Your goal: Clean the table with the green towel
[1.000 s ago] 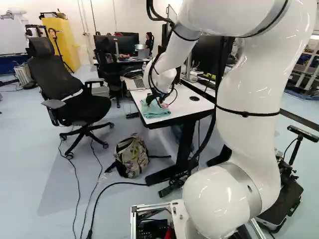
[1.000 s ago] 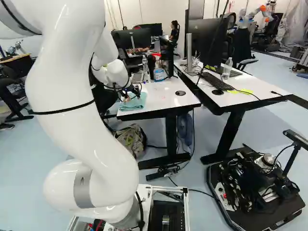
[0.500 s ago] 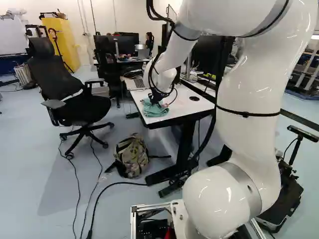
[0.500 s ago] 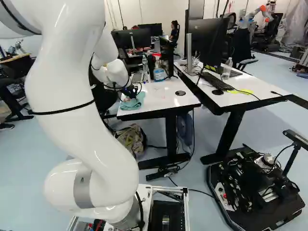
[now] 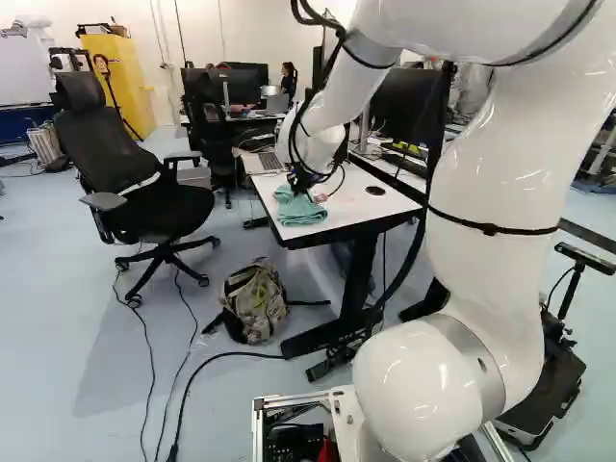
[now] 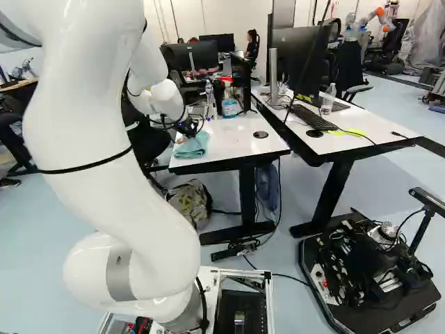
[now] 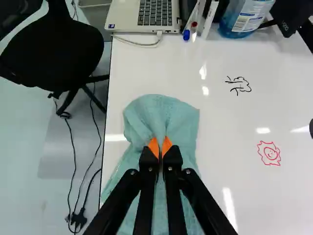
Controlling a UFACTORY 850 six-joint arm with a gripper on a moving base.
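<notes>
As only the wrist view clearly shows, fingers (image 5: pixel 302 183) pinch the towel (image 7: pixel 151 115).

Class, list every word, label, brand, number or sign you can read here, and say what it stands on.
No text reads clearly.
Bottle: label, print too small.
Laptop: keys and sticker, too small.
White table: black marks, illegible; red drawing, a face, no text.
</notes>
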